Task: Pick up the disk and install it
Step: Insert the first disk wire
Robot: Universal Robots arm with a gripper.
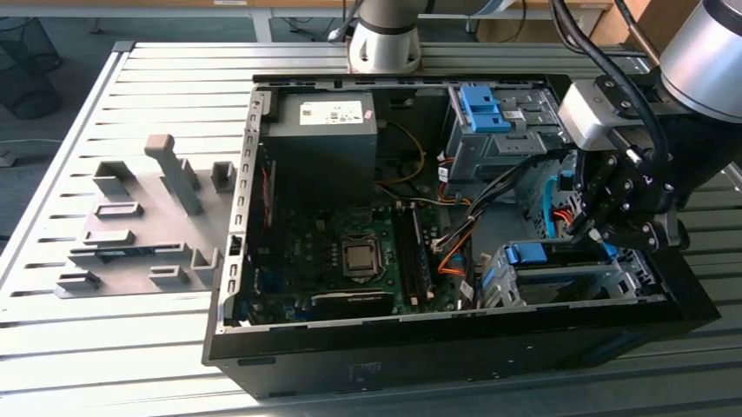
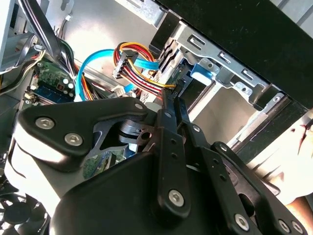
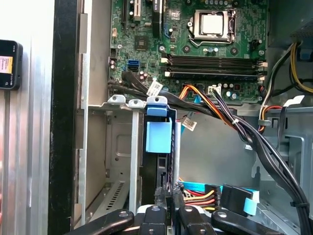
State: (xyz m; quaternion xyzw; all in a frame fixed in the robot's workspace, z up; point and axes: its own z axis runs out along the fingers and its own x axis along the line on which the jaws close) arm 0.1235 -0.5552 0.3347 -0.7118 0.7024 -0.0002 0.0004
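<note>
The disk (image 1: 539, 254) sits in the silver drive cage (image 1: 568, 282) at the near corner of the open computer case, on the exterior view's right; its blue carrier shows above the cage rails. In the first wrist view the blue carrier (image 3: 159, 134) stands in a cage slot with the dark disk body (image 3: 157, 169) behind it. My gripper (image 1: 586, 233) hangs just above the cage. Its fingers (image 3: 172, 199) are shut, tips together at the disk's end in the first wrist view. The second wrist view shows the closed fingers (image 2: 167, 112) pointing at the blue carrier tab (image 2: 203, 71).
Bundled cables (image 1: 510, 187) and a blue data cable (image 2: 93, 61) run beside the cage. A second cage with a blue latch (image 1: 481, 109) and a black box (image 1: 319, 130) sit at the case's back. A grey fixture plate (image 1: 139, 226) lies on the exterior view's left. A hand (image 2: 293, 161) shows outside the case.
</note>
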